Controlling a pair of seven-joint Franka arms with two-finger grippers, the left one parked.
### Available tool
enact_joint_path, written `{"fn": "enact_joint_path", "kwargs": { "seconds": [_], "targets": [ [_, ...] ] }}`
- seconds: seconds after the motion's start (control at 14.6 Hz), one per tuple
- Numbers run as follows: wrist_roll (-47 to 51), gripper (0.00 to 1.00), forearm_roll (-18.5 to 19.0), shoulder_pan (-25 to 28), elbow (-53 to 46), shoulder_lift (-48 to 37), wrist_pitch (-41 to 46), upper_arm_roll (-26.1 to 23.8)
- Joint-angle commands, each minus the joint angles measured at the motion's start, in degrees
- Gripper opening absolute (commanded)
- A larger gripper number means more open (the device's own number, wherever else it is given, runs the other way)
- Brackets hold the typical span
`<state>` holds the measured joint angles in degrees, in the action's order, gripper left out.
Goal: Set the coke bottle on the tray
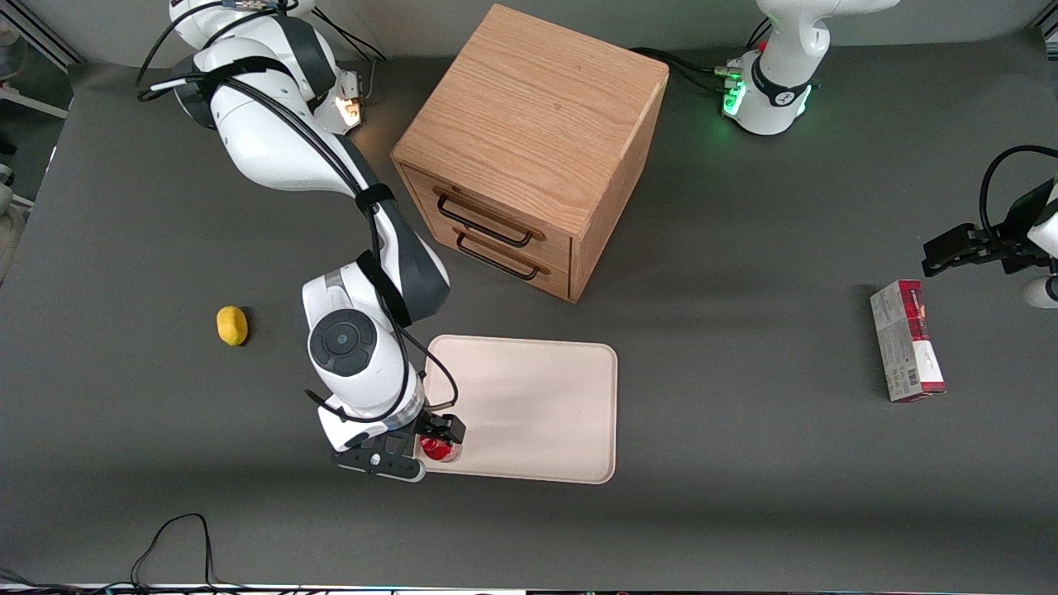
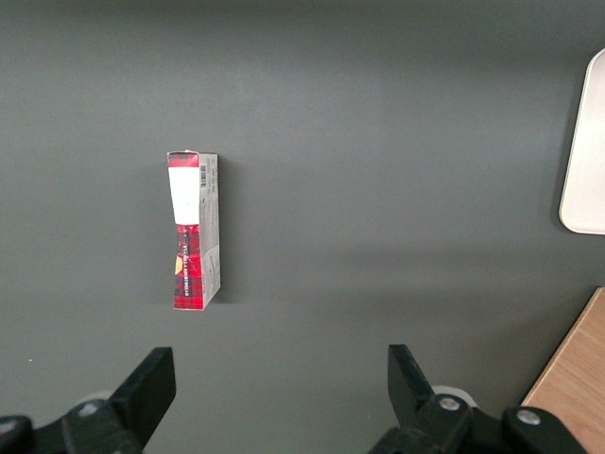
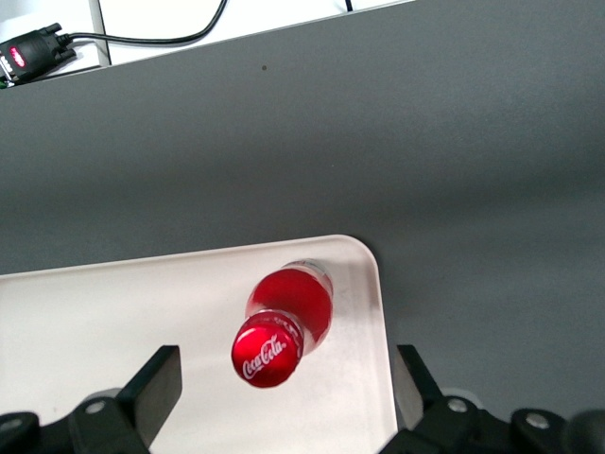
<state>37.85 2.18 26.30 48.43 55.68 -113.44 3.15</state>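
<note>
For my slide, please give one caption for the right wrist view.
Coke bottle stands upright in the tray corner, open gripper above it.

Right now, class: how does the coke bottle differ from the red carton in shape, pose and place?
The coke bottle is round and stands upright; the carton is boxy and lies flat. The bottle sits on the tray, under the open gripper; the carton lies on the bare table toward the parked arm's end. Both are partly red.
</note>
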Motion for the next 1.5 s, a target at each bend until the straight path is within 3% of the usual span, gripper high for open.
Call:
{"fn": "enact_joint_path", "kwargs": {
  "seconds": [0.0, 0.14, 0.34, 0.48, 0.68, 1.02, 1.16, 1.43],
  "targets": [
    [1.71, 1.0, 1.16, 0.25, -1.85, 0.65, 2.34, 0.27],
    [1.01, 1.0, 2.3, 0.25, -1.85, -0.83, 6.54, 0.36],
    [-4.42, 1.0, 0.99, -1.16, -0.28, -5.21, 12.26, 0.01],
    [-10.74, 1.0, -0.5, -3.17, 7.33, -12.49, 16.31, 0.1],
    [-23.92, 1.0, -2.87, -6.86, 27.27, -28.3, 13.88, 0.36],
    [-32.02, 1.0, -2.88, -13.45, 48.3, -48.43, 14.56, -0.6],
    [-33.01, 1.0, -2.88, -16.35, 52.54, -54.69, 16.14, -2.35],
    [-34.94, 1.0, -3.05, -16.46, 52.64, -58.67, 20.53, -2.54]
  ]
}}
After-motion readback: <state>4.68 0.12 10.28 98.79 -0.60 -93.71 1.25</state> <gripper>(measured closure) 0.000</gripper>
